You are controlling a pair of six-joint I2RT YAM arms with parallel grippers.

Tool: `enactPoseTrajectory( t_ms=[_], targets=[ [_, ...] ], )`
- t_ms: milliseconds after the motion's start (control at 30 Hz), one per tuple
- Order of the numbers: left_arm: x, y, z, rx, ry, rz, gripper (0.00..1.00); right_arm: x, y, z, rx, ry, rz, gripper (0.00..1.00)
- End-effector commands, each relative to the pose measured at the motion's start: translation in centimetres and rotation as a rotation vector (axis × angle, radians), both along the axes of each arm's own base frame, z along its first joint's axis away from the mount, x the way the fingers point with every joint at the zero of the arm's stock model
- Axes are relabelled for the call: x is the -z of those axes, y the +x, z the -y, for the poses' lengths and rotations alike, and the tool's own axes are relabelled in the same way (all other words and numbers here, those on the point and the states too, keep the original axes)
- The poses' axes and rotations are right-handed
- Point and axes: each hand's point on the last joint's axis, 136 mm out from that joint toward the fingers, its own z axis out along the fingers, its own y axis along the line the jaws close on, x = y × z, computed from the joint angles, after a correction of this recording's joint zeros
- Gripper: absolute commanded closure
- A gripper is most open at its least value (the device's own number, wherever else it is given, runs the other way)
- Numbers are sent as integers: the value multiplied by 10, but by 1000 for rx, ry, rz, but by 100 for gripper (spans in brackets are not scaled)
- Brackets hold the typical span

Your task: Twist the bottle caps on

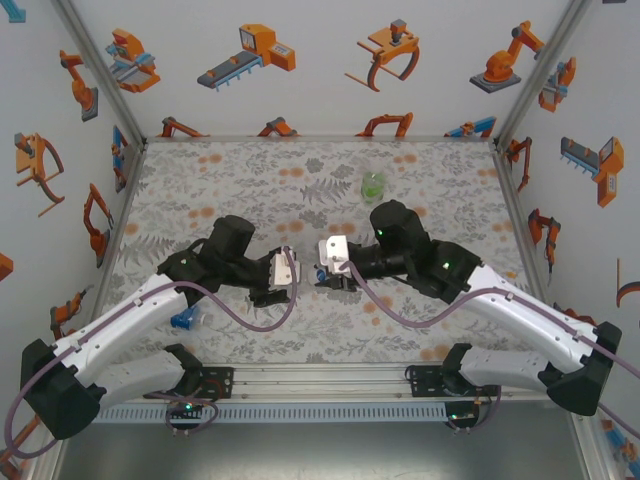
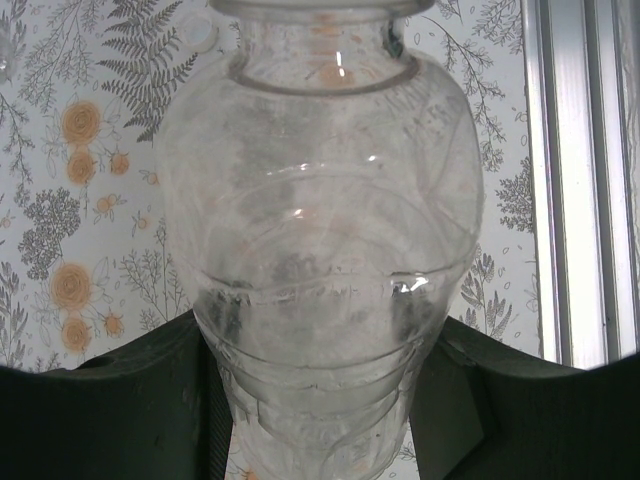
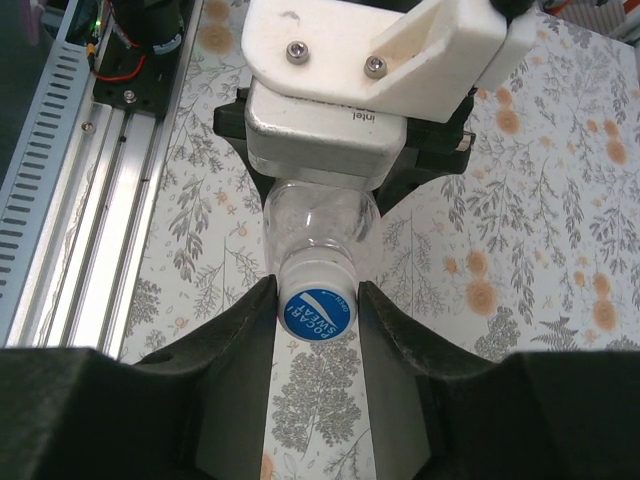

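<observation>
My left gripper (image 2: 320, 405) is shut on the body of the clear plain bottle (image 2: 320, 230), which is tilted steeply with its neck pointing up at the right arm. In the right wrist view a white bottle cap with a blue top (image 3: 317, 303) sits on that bottle's neck (image 3: 320, 225). My right gripper (image 3: 317, 322) is closing on this cap, with a finger (image 3: 245, 330) at each side. Both grippers meet above the table's middle, left (image 1: 288, 280) and right (image 1: 321, 274). The green bottle (image 1: 373, 184) stands at the back. The blue-label bottle (image 1: 185, 320) lies half hidden under the left arm.
An aluminium rail (image 1: 320, 380) carrying both arm bases runs along the near edge and shows close beside the right gripper (image 3: 60, 200). Printed walls close in the floral table (image 1: 220, 180) on three sides.
</observation>
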Motion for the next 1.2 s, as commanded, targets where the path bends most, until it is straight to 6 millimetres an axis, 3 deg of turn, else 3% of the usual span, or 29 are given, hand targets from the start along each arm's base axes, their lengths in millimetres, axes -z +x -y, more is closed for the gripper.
enactPoseTrajectory(
  t_ms=[0,167,300,367,467,600,867,1000,1167],
  targets=[
    [-19,-5,4,43,-51,38,100,6,-1,-3,-18,-6,10,62],
    [-20,-5,4,43,-52,39,100,8,-1,-2,-19,-15,1,67],
    [-19,-5,4,43,-51,40,100,7,3,-2,18,-15,-22,92],
    [-20,-6,4,45,-52,41,100,5,8,-4,67,-6,-69,100],
    [-21,-5,4,44,-53,42,100,-3,24,-7,219,42,-228,100],
    [-21,-6,4,44,-55,45,100,-6,60,-5,572,150,-612,100],
    [-22,-5,4,42,-55,42,100,28,87,20,1078,254,-1247,100],
    [-18,-1,5,24,-41,38,100,38,90,25,1167,291,-1366,100],
    [-18,-1,5,26,-40,33,100,20,93,20,1087,344,-1301,100]
  ],
)
